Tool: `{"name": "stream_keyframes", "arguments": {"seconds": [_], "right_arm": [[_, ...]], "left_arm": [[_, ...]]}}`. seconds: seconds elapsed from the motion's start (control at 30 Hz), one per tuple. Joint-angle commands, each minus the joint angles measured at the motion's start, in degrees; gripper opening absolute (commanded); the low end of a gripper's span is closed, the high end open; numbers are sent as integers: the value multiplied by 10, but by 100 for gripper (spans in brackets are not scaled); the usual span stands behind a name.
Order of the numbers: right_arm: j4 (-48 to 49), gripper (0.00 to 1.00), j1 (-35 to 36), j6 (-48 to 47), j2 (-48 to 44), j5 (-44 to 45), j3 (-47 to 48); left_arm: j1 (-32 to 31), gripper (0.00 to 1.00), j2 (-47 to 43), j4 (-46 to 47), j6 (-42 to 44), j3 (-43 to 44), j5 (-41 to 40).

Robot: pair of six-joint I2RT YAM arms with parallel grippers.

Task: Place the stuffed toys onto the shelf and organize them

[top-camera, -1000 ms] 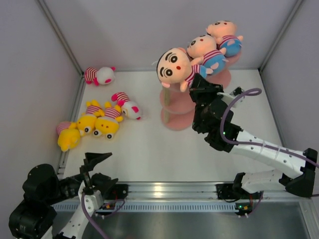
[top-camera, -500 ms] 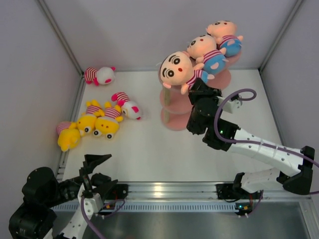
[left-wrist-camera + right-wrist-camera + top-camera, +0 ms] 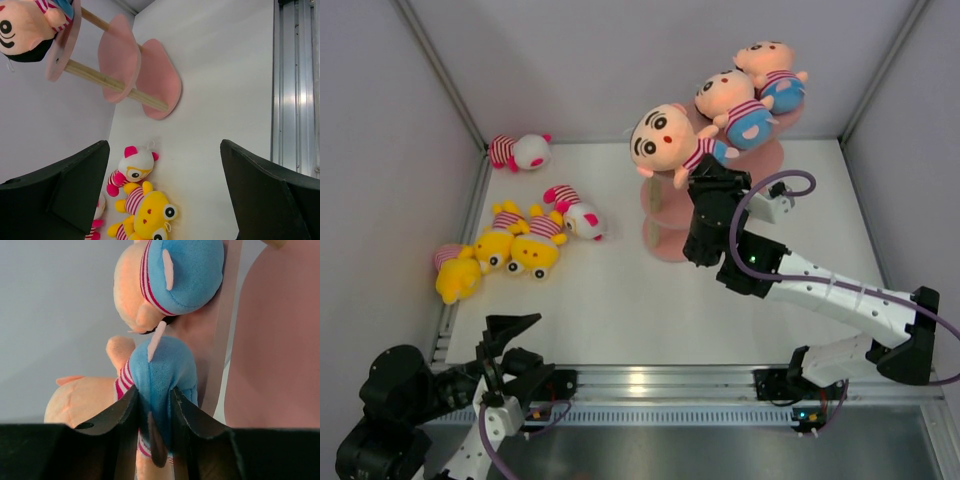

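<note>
At the table's near-left corner the left gripper (image 3: 164,150) sits with its fingers spread wide, holding nothing. Beyond it, loose toys (image 3: 525,250) lie along the left edge. Farther on, the right gripper (image 3: 155,396) straddles the blue shorts of a peach-faced doll (image 3: 665,142) at the near end of the shelf's (image 3: 672,243) top board. Its fingers stand slightly apart, and I cannot tell whether they pinch or only flank the cloth. The doll lies face up with its long axis slanting across the board and its head to the left, overhanging the end. It would be best to slide its body toward the two dolls (image 3: 732,100) behind it, then back straight off.
</note>
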Motion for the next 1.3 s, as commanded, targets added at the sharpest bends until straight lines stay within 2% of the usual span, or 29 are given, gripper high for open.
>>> {"name": "stream_keyframes", "arguments": {"seconds": [0.0, 0.13, 0.23, 0.6, 0.9, 0.97, 1.1, 1.23, 1.27], "right_arm": [[4, 28, -6, 13, -11, 49, 12], [-3, 22, -15, 26, -13, 47, 8], [-8, 22, -21, 27, -14, 49, 14], [-23, 57, -30, 54, -28, 45, -9], [-33, 62, -34, 61, -49, 29, -21], [-34, 66, -34, 59, -58, 20, -27], [-19, 70, -34, 9, -85, -35, -47], [56, 71, -34, -88, -136, -111, -118], [100, 71, -34, -117, -165, -133, -134]], "left_arm": [[1, 98, -7, -15, 2, 0, -1], [1, 98, -6, -15, 3, 0, 2], [1, 98, -6, -16, 3, 0, 3], [1, 98, -7, -16, -4, 1, 0], [1, 98, -7, -15, -4, -2, 3], [1, 98, -8, -15, -5, -2, 2], [1, 98, -8, -16, -7, -3, 2], [2, 98, -9, -15, -12, -2, -4], [1, 98, -9, -15, -17, -2, -7]]}}
